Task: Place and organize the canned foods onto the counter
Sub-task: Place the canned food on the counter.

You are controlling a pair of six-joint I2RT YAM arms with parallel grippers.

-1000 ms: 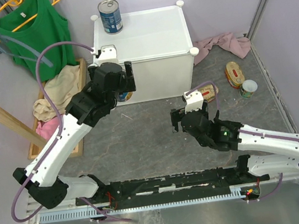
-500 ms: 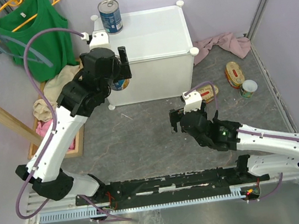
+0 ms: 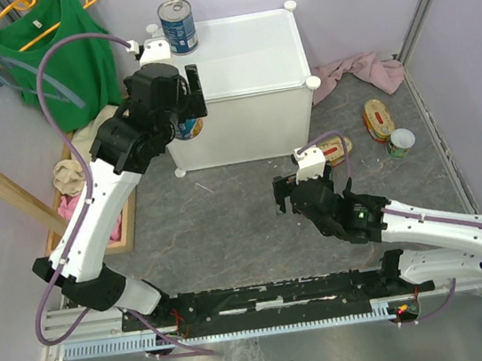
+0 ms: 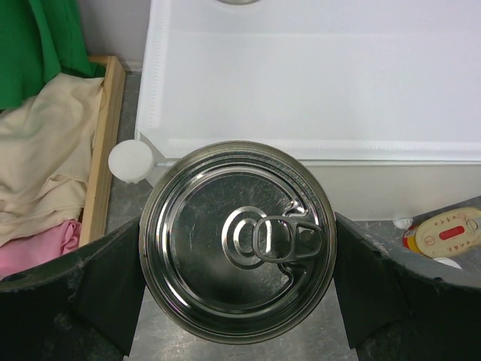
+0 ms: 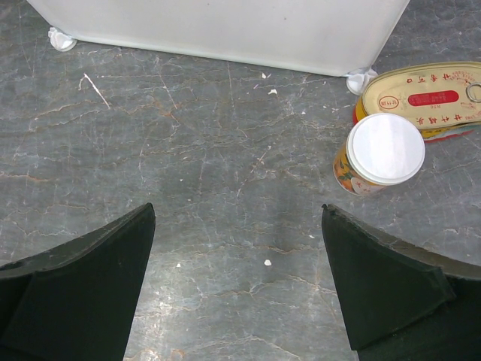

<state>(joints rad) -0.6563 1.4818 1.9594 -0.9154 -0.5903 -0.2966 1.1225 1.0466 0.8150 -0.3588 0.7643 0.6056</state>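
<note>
My left gripper (image 4: 239, 252) is shut on a tall silver-topped can (image 4: 239, 241), one finger on each side of it. It holds the can (image 3: 189, 129) in the air at the front-left corner of the white counter (image 3: 246, 58). A second tall blue-labelled can (image 3: 177, 26) stands on the counter's back-left corner. My right gripper (image 5: 237, 286) hangs open over bare floor, nothing between its fingers. A small white-topped can (image 5: 383, 150) and a gold oval tin (image 5: 425, 90) lie ahead and to its right. Another oval tin (image 3: 379, 119) and white-topped can (image 3: 401, 142) lie farther right.
A wooden tray (image 3: 129, 115) with beige and pink clothes sits left of the counter. A green tank top (image 3: 53, 54) hangs on a wooden rack at the back left. A pink cloth (image 3: 360, 69) lies on the floor right of the counter.
My left arm has lifted the can and carried it back and slightly left, up along the counter's front-left corner. The right arm has stayed where it was.
</note>
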